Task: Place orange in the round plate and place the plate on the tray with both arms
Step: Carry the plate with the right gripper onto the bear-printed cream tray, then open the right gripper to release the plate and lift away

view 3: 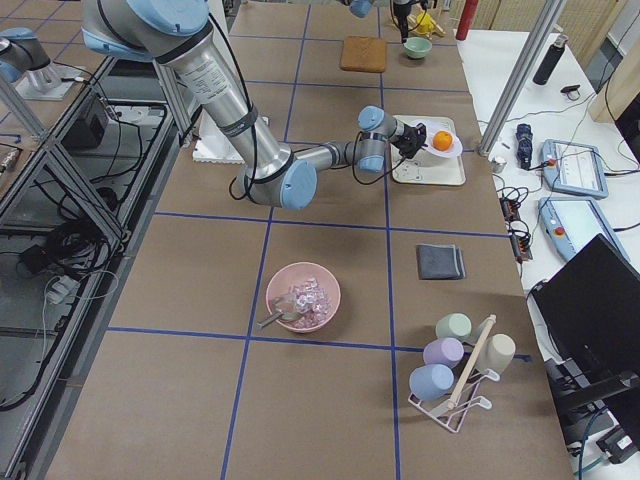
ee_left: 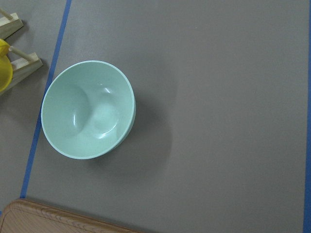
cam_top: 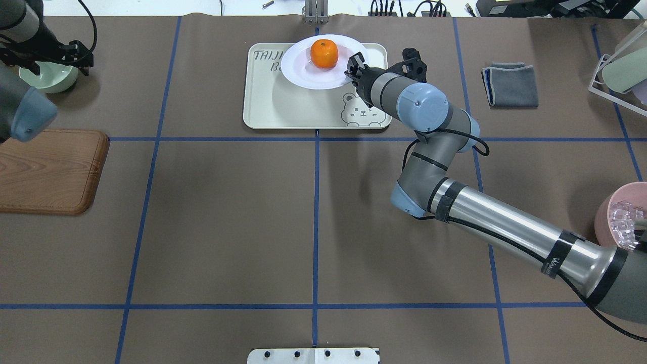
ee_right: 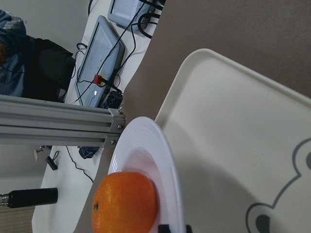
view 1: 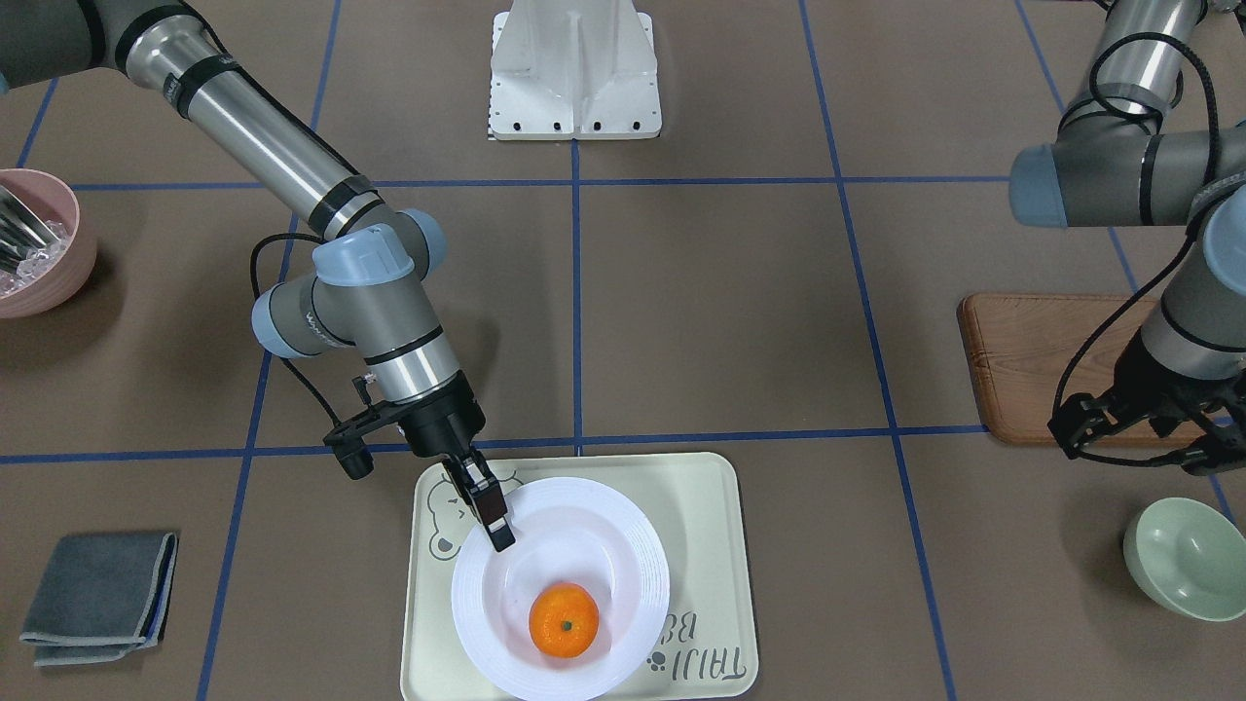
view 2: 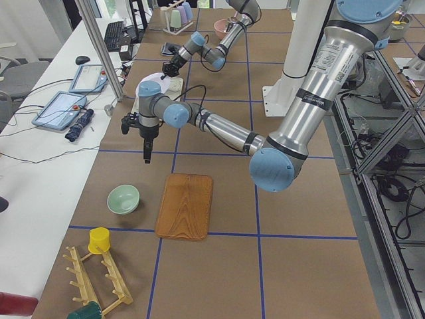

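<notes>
Orange (view 1: 564, 620) sits in the plate (view 1: 654, 584); your right claw (view 1: 500, 533) pinches its rim over the tray (view 1: 703, 506). Only release seems due; whether the left claw (view 1: 1149, 435) is open, you cannot tell.

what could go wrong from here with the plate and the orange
1. The right gripper pinches the round plate at one spot on its rim only. The orange lies loose inside, so a tilt could roll it out.
2. The plate overhangs the tray on the edge away from the robot; released here, it might tip.
3. The left gripper hangs near the green bowl, giving no second support.
</notes>
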